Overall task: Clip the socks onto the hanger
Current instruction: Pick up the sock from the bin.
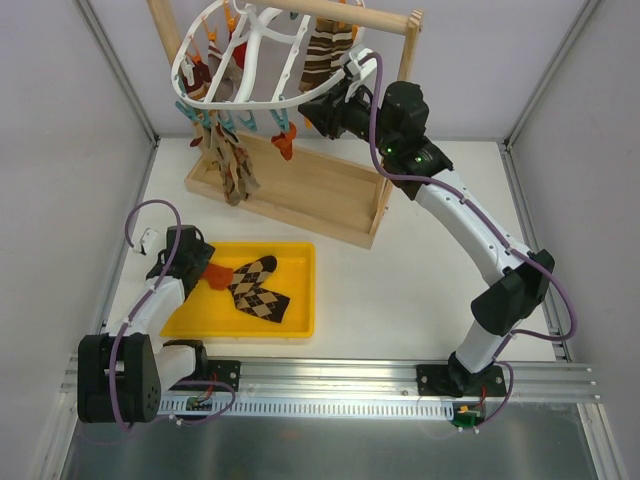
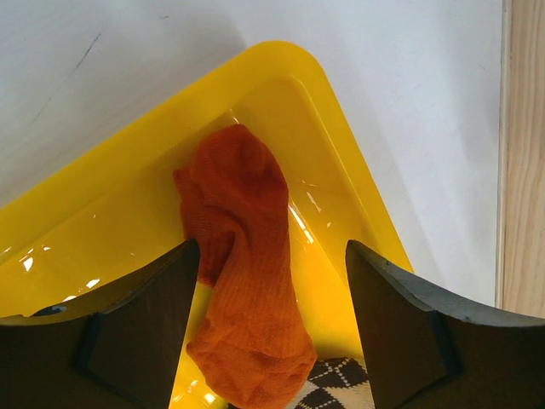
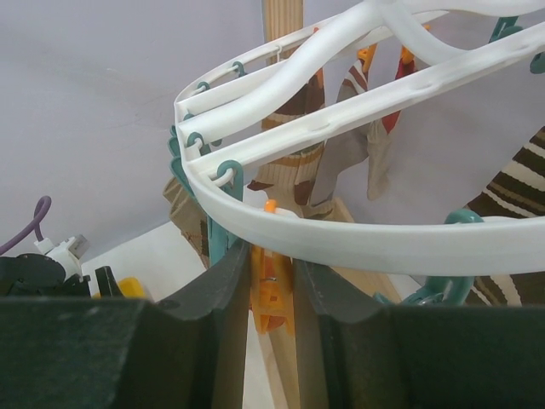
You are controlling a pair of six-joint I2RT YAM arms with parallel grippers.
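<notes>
My left gripper (image 2: 271, 256) hangs wide open and empty, astride the orange sock (image 2: 238, 196) in the tray's (image 2: 277, 60) corner. A shallow close might pinch one layer and drop it. Far beyond the tray, my right gripper (image 3: 271, 281) squeezes a peg (image 3: 271, 302) on the hanger (image 3: 341, 240); slipping would snap it shut.

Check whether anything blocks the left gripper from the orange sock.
Nothing visible does. The open left gripper straddles the orange sock in the yellow tray; the argyle sock only meets its near end.

One white hanger (image 3: 383, 243), one wooden stand (image 1: 300, 195), one yellow tray (image 1: 300, 268) (one orange-red sock (image 2: 247, 256) inside it).
</notes>
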